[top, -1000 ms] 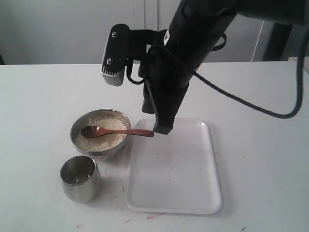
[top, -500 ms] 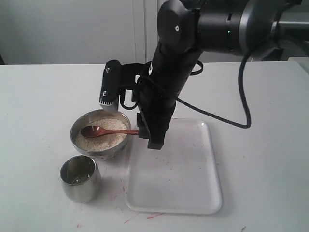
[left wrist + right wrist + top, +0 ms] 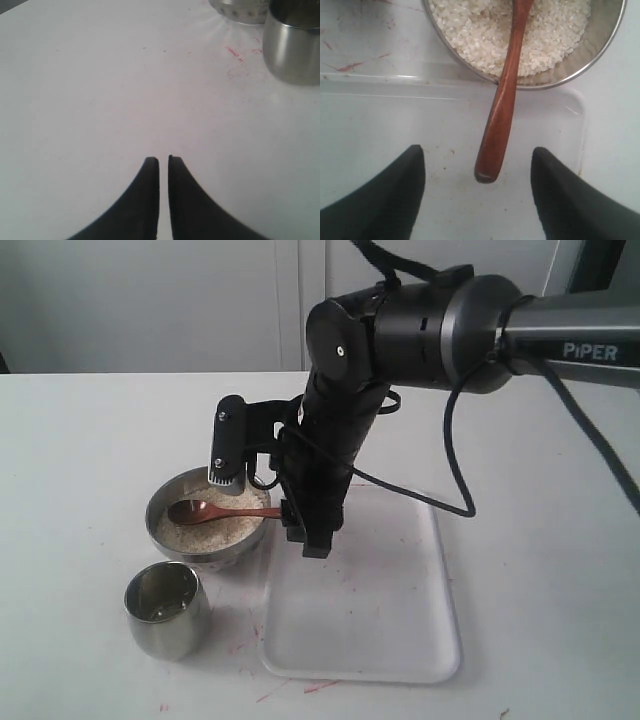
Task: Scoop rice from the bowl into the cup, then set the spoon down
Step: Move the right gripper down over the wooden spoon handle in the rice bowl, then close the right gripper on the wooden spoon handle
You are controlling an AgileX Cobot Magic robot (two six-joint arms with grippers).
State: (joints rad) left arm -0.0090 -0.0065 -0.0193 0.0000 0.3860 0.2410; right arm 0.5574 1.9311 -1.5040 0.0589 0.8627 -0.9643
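Note:
The steel bowl (image 3: 160,502) holds white rice (image 3: 200,532) left of the tray. The reddish-brown wooden spoon (image 3: 225,511) lies with its head on the rice and its handle across the bowl's rim, reaching out over the tray. My right gripper (image 3: 303,535) is open around the handle's end. In the right wrist view the handle of the spoon (image 3: 502,100) ends between the spread fingers of the right gripper (image 3: 477,149), touching neither. The cup (image 3: 167,610) stands upright in front of the bowl. My left gripper (image 3: 163,159) is slightly open over bare table, near the cup (image 3: 295,45).
A clear plastic tray (image 3: 380,620) lies right of the bowl, under my right gripper. Faint red marks (image 3: 320,686) streak the white table near the cup and the tray's front edge. The black right arm (image 3: 400,330) and its cable hang over the tray's back half.
My right gripper has gone from shut to open, dropping lower and shifting left, so the handle's end now lies between its fingers. The spoon, bowl and cup have stayed put.

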